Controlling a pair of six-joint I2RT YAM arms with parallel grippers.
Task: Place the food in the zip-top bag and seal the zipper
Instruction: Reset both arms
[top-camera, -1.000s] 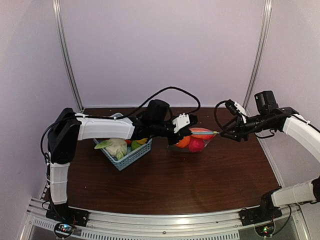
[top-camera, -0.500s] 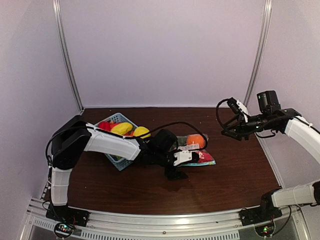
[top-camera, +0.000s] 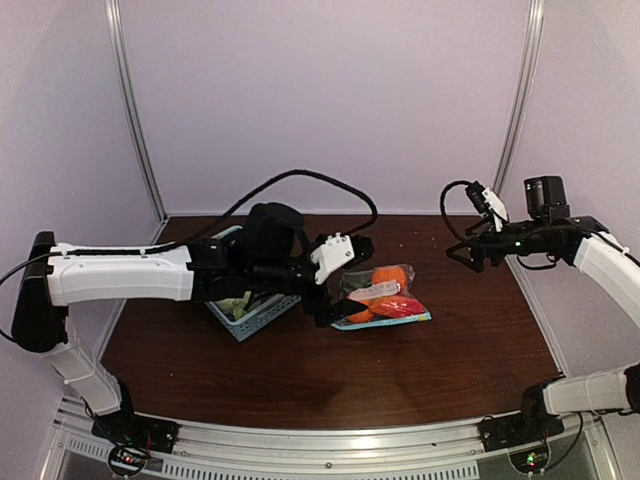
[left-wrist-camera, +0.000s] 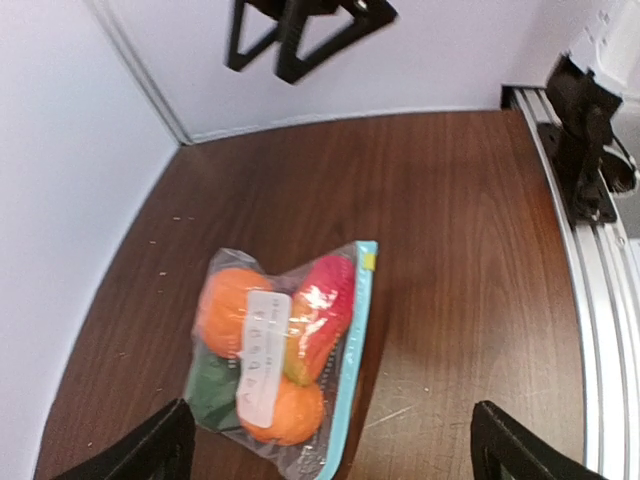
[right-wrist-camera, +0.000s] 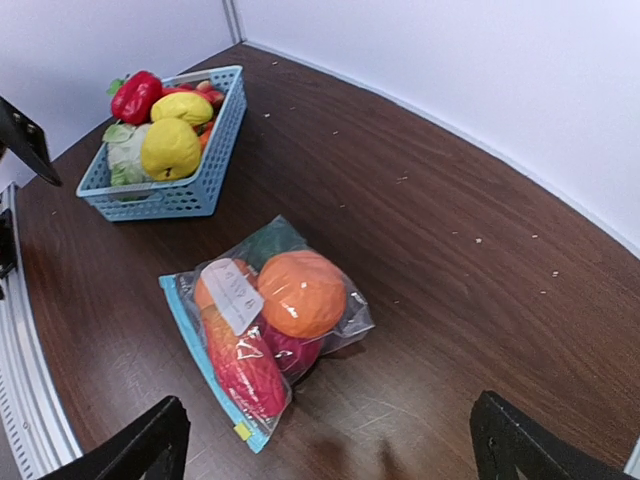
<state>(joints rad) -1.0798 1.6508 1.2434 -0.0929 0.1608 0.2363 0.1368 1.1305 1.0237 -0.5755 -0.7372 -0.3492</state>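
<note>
1. Zip-top bag (top-camera: 385, 298) lies flat on the table (top-camera: 330, 385), just right of the blue basket (top-camera: 255, 312). Food shows through the plastic: a round orange piece (right-wrist-camera: 300, 292), a red piece (right-wrist-camera: 245, 375) and something dark green.
2. Its zipper (left-wrist-camera: 350, 360) runs along the bag's near edge (whether it is pressed closed, I cannot tell).
3. More food sits in the basket, including a red pepper (right-wrist-camera: 135, 95) and a yellow fruit (right-wrist-camera: 170, 148).
4. Left gripper (top-camera: 330, 298) hangs over the bag's left end, jaws spread wide, gripping nothing.
5. Right gripper (top-camera: 460, 255) is raised well apart to the right, jaws also wide and empty.
</note>
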